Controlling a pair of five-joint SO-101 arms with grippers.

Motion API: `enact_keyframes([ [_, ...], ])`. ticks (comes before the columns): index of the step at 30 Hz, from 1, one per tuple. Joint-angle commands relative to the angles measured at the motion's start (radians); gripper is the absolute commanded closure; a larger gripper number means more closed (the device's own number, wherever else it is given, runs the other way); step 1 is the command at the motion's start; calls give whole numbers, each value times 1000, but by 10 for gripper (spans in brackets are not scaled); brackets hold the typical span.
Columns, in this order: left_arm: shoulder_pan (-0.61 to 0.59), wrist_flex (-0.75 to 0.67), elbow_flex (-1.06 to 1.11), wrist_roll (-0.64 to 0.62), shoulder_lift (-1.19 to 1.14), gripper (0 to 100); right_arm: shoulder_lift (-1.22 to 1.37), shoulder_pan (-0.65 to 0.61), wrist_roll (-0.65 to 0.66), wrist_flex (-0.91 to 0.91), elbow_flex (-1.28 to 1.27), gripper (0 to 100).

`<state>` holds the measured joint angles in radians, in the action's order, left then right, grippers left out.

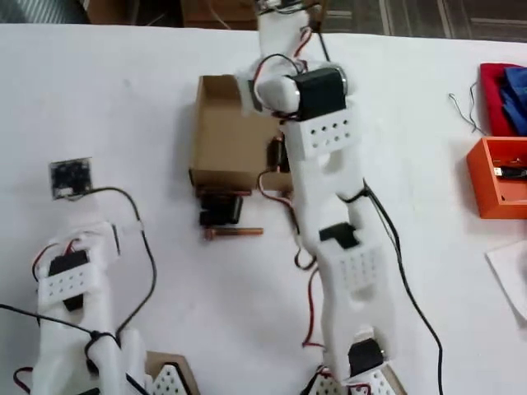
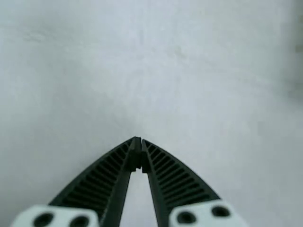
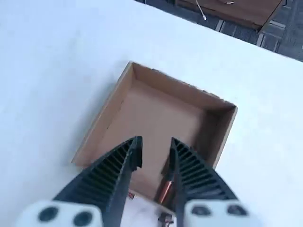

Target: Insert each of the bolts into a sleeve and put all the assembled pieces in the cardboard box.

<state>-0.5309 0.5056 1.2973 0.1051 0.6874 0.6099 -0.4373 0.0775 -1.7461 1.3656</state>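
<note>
Right tool (image 3: 155, 144) narrowly parted over cardboard box (image 3: 156, 109), bolt (image 3: 165, 189) apparently beneath, left tool (image 2: 138, 142) closed

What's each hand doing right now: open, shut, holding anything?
Left hand: closed, empty.
Right hand: open over the box edge, gripping nothing; a bolt lies loose beneath it.

Cardboard box (image 1: 224, 140) on table (image 1: 123, 99), bolt (image 1: 235, 233) just beside it

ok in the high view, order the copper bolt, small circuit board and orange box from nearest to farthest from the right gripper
1. copper bolt: on the table by the cardboard box.
2. small circuit board: out towards the left arm's side.
3. orange box: at the table's far right edge.
</note>
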Motion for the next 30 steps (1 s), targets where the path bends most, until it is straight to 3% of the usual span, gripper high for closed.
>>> enact_keyframes([
  [1,-77,-52,-10,-87,8,966,-259,-53,11,-22,-427,881],
  [6,-147,-84,-7,-184,6,960,-444,-127,-109,28,-957,821],
  [11,-147,-94,-4,-247,6,871,-456,-200,-184,176,-1160,820],
  [16,-146,-94,-2,-253,6,858,-361,-228,-196,232,-1185,820],
  [24,-144,-94,-2,-253,6,858,-154,-222,-506,246,-1123,819],
  [30,-144,-94,-2,-253,6,858,-33,-222,-569,240,-931,821],
])
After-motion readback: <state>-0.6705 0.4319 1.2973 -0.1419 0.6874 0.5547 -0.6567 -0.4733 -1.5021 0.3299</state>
